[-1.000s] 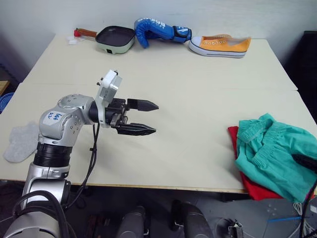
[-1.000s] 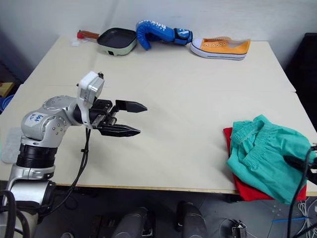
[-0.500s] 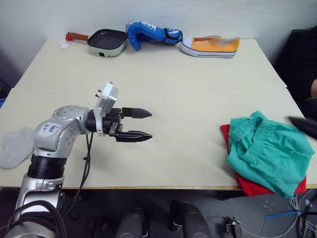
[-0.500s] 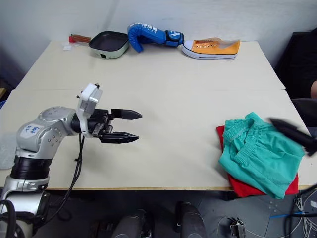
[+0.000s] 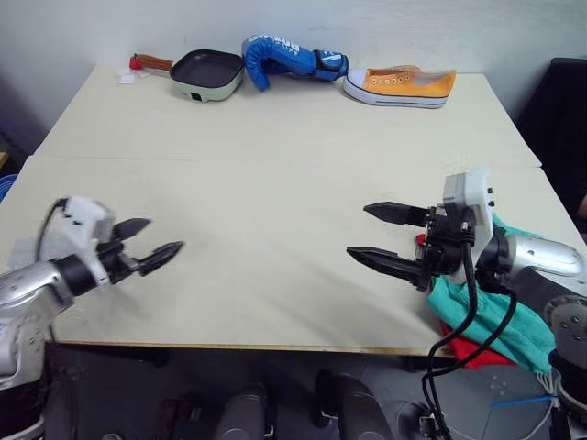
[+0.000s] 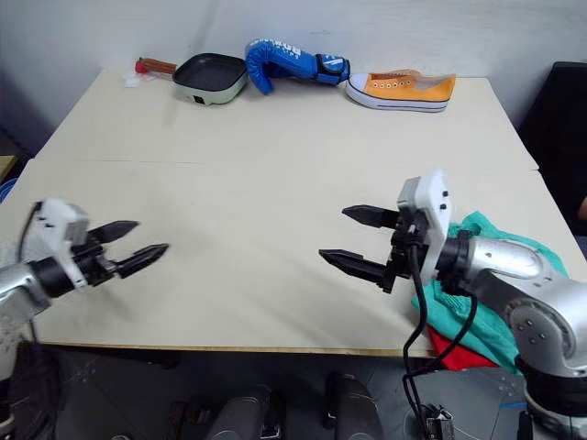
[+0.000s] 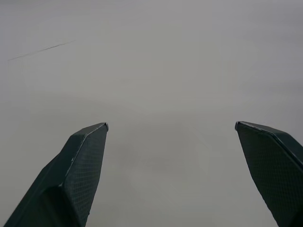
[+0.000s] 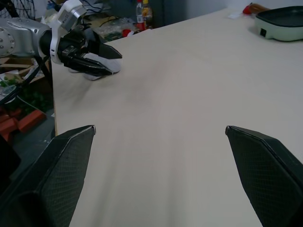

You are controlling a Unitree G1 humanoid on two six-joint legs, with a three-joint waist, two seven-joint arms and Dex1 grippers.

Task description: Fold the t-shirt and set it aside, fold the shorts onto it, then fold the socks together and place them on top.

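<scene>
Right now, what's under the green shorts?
A red t-shirt pokes out beneath the shorts at the table's near edge. The right pincer and arm cover much of the pile.

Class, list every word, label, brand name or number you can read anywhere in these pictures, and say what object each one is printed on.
White lettering on the blue padded boxing glove at the far edge of the table: too blurred to read.
Orange canvas sneaker, mint-green frying pan, teal-green fabric shorts: no text visible.
No text can be read anywhere.
</scene>
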